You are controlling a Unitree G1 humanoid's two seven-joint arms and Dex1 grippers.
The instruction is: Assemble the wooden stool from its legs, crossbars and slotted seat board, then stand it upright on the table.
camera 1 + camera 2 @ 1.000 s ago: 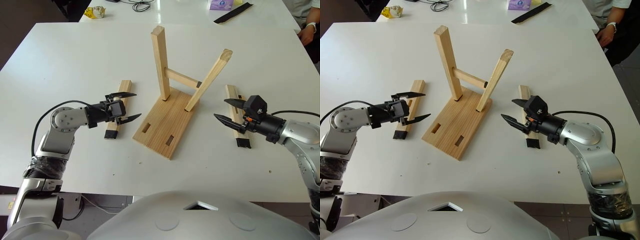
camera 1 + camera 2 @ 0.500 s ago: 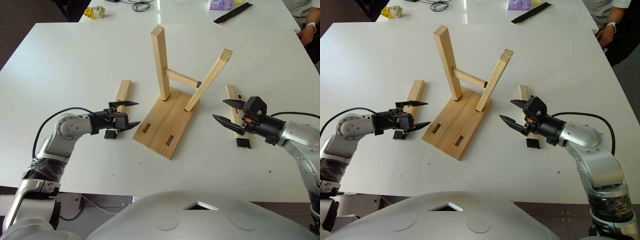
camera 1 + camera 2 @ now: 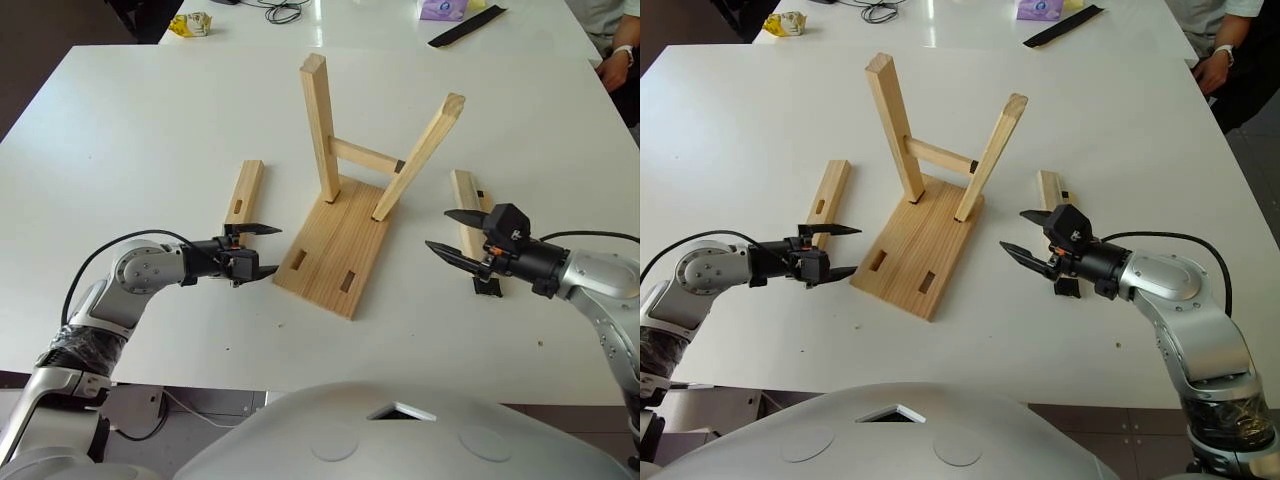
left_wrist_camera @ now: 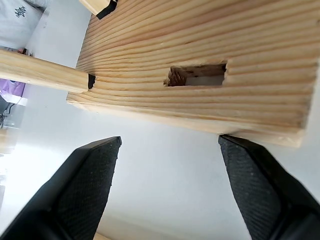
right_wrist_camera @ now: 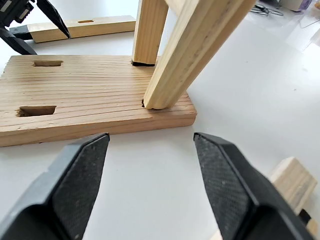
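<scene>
Roughly half built, judging by the layout on the white table (image 3: pixel 120 150). Flat at mid-table, the slotted seat board (image 3: pixel 332 243), underside up. Already seated in its far end, two legs: the upright leg (image 3: pixel 321 125) on the left and the leaning leg (image 3: pixel 420 157) tilting out to the right, joined by one crossbar (image 3: pixel 365 157). At the board's near end, two empty slots (image 3: pixel 297 260), with table visible through them.

Left to fit: the loose left leg (image 3: pixel 245 193), flat on the table just left of the board, and the loose right leg (image 3: pixel 466 195), flat to the right, black-tipped at its near end. Probably also whatever bracing belongs between that pair. Then turning the whole stool over onto its feet.

Left gripper (image 3: pixel 279 249) low at the board's near-left corner, fingers spread wide, grasping nothing. From the wrist view, one pad close by the board's corner; cannot tell whether touching. Right gripper (image 3: pixel 436 228) off the board's right edge, just beside the loose right leg, likewise spread wide and empty.

No print, label or brand mark readable on any wooden part. Far back on the neighbouring surface, a yellow packet (image 3: pixel 190 24) and a purple box (image 3: pixel 442 9), with lettering too small to make out.
</scene>
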